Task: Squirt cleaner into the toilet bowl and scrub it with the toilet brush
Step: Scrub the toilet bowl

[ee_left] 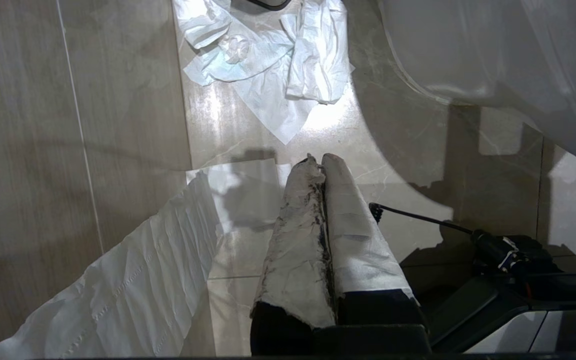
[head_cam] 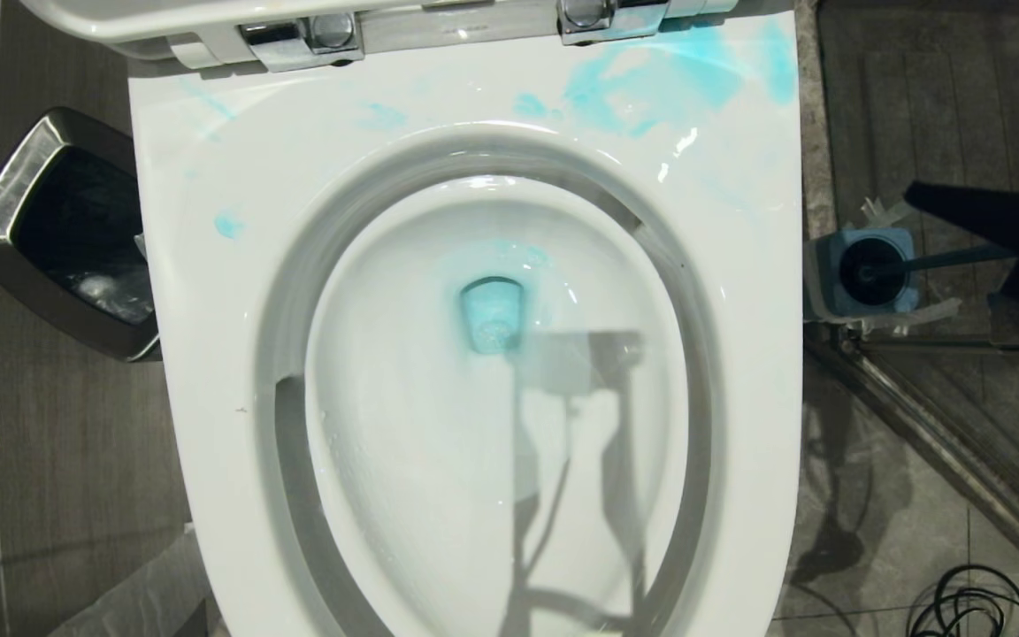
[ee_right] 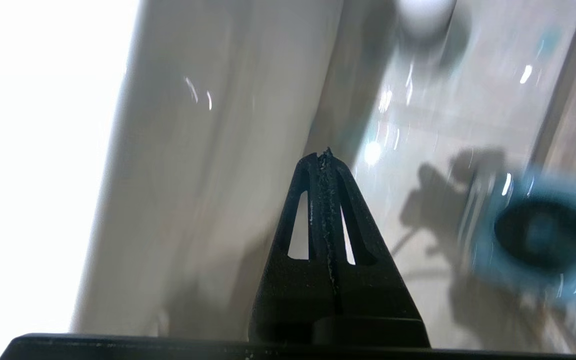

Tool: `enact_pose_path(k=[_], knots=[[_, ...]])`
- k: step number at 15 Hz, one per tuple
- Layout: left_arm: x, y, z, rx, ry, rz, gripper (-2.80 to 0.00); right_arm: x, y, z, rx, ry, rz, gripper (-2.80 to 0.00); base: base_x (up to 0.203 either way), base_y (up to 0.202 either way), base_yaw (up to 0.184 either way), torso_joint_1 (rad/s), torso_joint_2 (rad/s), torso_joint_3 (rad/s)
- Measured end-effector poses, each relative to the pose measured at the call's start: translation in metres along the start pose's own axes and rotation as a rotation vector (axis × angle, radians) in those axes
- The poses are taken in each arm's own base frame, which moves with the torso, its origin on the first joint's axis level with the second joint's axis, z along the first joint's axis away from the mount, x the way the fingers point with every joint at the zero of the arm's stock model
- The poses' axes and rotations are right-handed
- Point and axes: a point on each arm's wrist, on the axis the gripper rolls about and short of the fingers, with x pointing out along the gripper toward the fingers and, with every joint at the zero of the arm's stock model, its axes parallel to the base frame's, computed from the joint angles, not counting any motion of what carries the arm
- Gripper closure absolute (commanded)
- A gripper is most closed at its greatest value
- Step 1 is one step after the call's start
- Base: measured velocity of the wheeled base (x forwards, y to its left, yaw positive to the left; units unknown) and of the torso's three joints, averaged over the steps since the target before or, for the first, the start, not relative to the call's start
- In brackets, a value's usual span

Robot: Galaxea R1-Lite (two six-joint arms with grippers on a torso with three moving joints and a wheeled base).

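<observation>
The white toilet bowl fills the head view, seat lid raised at the top. Turquoise cleaner is smeared across the rim's far right, and pale blue pools at the drain. The toilet brush stands with its black head in a blue stand on the floor to the right, its dark handle leaning right. My right gripper hovers just above and to the right of the stand, shut and empty. The left gripper, its fingers wrapped in white, hangs shut over the floor beside the bowl's base.
A chrome-rimmed waste bin sits left of the bowl. A metal floor rail runs diagonally on the right, with coiled black cables near the bottom corner. Crumpled tissue and a paper sheet lie on the tiles.
</observation>
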Motion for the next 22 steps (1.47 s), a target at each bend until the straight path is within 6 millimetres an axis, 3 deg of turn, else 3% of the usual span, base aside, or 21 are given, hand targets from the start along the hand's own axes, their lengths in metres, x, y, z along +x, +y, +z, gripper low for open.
enact_pose_path(k=[4,9,14,18,19,22], knots=[[0.0,0.0,0.0,0.0,0.0,0.0,0.0,-0.022,-0.011,-0.055,-0.052,0.114,-0.063,0.0,0.0,0.0,0.0,0.0,0.0,0.0],[0.0,0.0,0.0,0.0,0.0,0.0,0.0,-0.036,-0.012,-0.13,-0.177,0.138,-0.188,0.0,0.0,0.0,0.0,0.0,0.0,0.0],[0.0,0.0,0.0,0.001,0.0,0.0,0.0,-0.042,-0.029,-0.164,-0.205,0.103,-0.377,0.0,0.0,0.0,0.0,0.0,0.0,0.0],[0.0,0.0,0.0,0.0,0.0,0.0,0.0,-0.038,-0.037,-0.174,-0.216,0.088,-0.461,0.0,0.0,0.0,0.0,0.0,0.0,0.0],[0.0,0.0,0.0,0.0,0.0,0.0,0.0,-0.036,-0.038,-0.177,-0.223,0.099,-0.461,-2.8,0.0,0.0,0.0,0.0,0.0,0.0],[0.0,0.0,0.0,0.0,0.0,0.0,0.0,-0.028,-0.041,-0.18,-0.228,0.104,-0.446,-2.8,0.0,0.0,0.0,0.0,0.0,0.0]])
